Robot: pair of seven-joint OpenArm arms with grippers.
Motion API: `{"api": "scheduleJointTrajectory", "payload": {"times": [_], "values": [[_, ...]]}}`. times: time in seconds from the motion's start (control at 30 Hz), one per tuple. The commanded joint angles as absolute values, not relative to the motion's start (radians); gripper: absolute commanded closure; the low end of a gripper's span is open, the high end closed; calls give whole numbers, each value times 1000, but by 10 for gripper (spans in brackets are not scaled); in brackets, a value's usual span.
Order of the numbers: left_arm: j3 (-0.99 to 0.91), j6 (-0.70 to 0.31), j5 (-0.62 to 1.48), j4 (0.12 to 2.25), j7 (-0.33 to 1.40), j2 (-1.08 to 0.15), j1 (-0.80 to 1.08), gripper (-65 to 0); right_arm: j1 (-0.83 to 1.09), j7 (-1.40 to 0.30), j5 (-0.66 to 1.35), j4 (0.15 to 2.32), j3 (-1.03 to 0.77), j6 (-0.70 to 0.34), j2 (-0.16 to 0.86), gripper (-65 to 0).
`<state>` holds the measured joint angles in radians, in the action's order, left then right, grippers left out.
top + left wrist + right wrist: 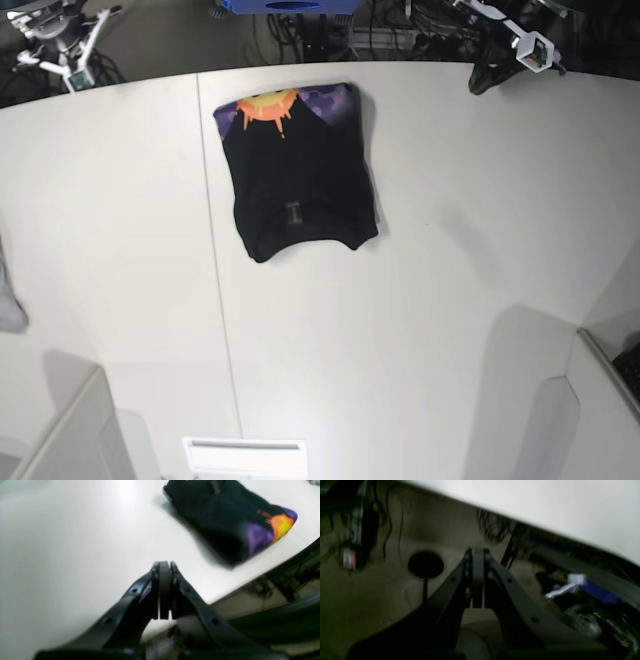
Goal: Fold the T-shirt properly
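Shirt (298,170) is folded into a compact rectangle on the far middle of the bench (450,280), long axis running near-to-far, with both grippers clenched on nothing at the far corners, left gripper (164,590) looking nearer than the right gripper (478,577).

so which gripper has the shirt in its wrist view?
The left gripper: its wrist camera shows the folded T-shirt on the white table. The right gripper hangs off the table's edge, over floor and cables. Both are shut and empty.
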<state>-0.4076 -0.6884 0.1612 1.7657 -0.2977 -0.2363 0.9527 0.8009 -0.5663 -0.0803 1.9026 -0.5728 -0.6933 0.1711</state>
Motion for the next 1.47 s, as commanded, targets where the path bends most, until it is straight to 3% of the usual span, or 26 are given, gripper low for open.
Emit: {"api": "scheduleJointTrajectory", "payload": {"times": [0.0, 0.17, 0.37, 0.57, 0.87, 1.03, 1.2, 1.27, 1.43], "values": [[-407, -698, 147, 1730, -341, -243, 980, 0, 831, -564, -73, 1893, -549, -698, 188, 0], [-367, -698, -39, 1440, -450, -196, 977, 0, 869, -567, -76, 1685, -386, -698, 249, 0], [-363, -698, -94, 1124, -550, -143, 895, 0, 789, -516, -76, 1346, -234, -698, 303, 0], [-300, -698, -186, 757, -552, -151, 687, 0, 598, -377, -73, 955, -116, -698, 300, 0], [-162, -698, -340, 203, -553, -232, 309, 0, 403, -145, 4, 490, -105, -636, 243, 0], [-79, -628, -357, 47, -542, -260, 180, 0, 335, -15, 8, 298, -111, -627, 199, 0], [18, -466, -355, 0, -420, -252, 124, 0, 309, 130, 4, 211, -105, -409, 131, 0], [47, -446, -354, 35, -440, -251, 142, 0, 311, 170, 4, 206, -104, -326, 104, 0], [62, -446, -355, 104, -466, -251, 176, 0, 311, 182, 4, 205, -104, -309, 88, 0]]}}
